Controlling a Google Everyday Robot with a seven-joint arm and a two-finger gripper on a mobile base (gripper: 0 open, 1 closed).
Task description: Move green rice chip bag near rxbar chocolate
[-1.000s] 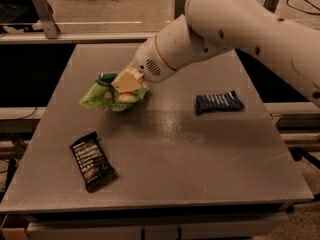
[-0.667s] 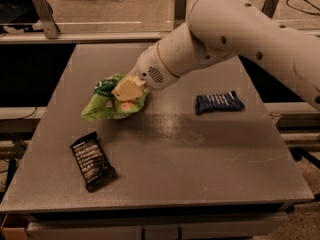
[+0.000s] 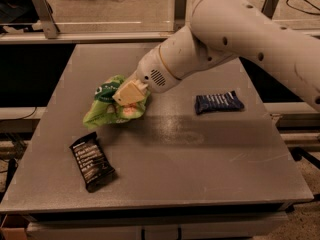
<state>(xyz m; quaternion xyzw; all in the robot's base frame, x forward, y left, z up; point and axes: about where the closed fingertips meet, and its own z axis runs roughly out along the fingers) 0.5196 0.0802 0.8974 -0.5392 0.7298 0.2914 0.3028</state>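
The green rice chip bag (image 3: 107, 109) is crumpled and tilted, just above the left middle of the grey table (image 3: 190, 154). My gripper (image 3: 129, 94) is opening at the bag's upper right part, its tan fingers pressed into the crinkled foil. The rxbar chocolate (image 3: 92, 161), a flat black wrapper with white text lines, lies at the front left of the table, a short way below and left of the bag. The big white arm (image 3: 235, 39) reaches in from the upper right and hides the table's far right.
A dark blue bar wrapper (image 3: 218, 102) with white text lies right of centre. A metal rail (image 3: 90, 29) and posts run behind the table. Dark gaps flank the table on both sides.
My gripper has carried the green bag down and toward the front left, closer to the black bar. The two bars have not moved.
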